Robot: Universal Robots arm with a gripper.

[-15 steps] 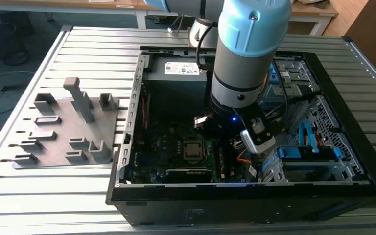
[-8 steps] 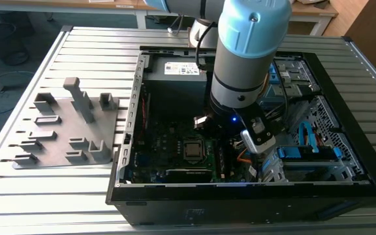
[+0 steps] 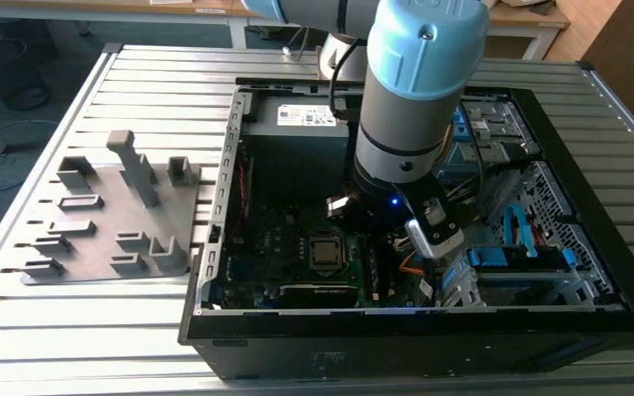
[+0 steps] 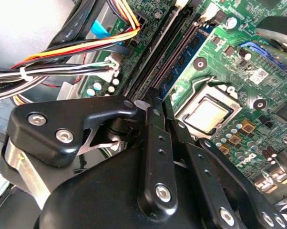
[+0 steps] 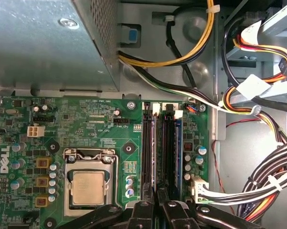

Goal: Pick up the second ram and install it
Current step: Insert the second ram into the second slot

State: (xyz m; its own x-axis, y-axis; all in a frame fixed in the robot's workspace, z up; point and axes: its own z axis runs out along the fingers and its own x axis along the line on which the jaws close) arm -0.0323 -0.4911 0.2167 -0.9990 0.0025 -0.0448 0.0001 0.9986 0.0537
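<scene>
In the exterior view the arm reaches down into the open black computer case point(image 3: 581, 318), its gripper point(image 3: 375, 216) low over the green motherboard point(image 3: 284, 247) near the case's front edge, while the grey plastic tray point(image 3: 108, 247) lies on the ribbed metal table point(image 3: 30, 330) beside the case. In the second wrist view the black metal fingers point(image 4: 155, 143) are pressed close on the thin edge of the second ram point(image 4: 144, 103), which stands just over the long dark slots point(image 4: 172, 52). In the first wrist view the fingertips sit at the slots' near end beside the shiny square processor point(image 5: 87, 187); judging from this, the stick should be kept upright and parallel to its slot, and pressed evenly.
</scene>
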